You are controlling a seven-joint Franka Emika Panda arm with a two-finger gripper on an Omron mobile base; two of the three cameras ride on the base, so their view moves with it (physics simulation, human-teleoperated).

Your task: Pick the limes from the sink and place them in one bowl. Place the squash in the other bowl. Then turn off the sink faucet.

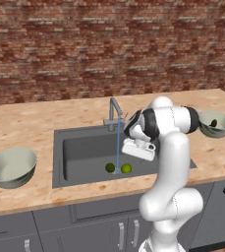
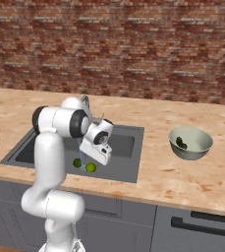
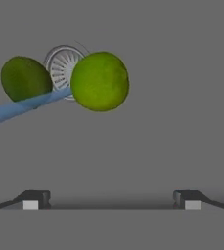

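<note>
1. The gripper (image 3: 111, 200) stands fully open with nothing between its fingers; its two dark fingertips (image 3: 35, 199) sit wide apart along the bottom of the hand view, over the bare grey sink floor.
2. In the left base view the hand hangs above the sink (image 1: 79, 152), right of centre in the frame, at the end of the white arm (image 1: 170, 162) that rises from the lower right.
3. Two limes lie on the sink floor close together: a brighter lime (image 3: 100, 81) in the upper middle of the hand view and a darker lime (image 3: 25, 79) at the upper left.
4. The round drain (image 3: 62, 63) shows between and behind the two limes.
5. In the left base view both limes lie near the front wall of the sink, just left of the hand.
6. The faucet (image 1: 115, 112) stands at the back rim of the sink, and a thin blue stream of water (image 1: 118, 145) falls from its spout to the sink floor by the limes.
7. One bowl (image 1: 11, 167) sits on the counter (image 1: 35, 120) at the left edge of the left base view.
8. The other bowl (image 2: 190, 142) sits on the counter right of the sink, at the right of the right base view, with the dark green squash (image 2: 181, 142) inside it.
</note>
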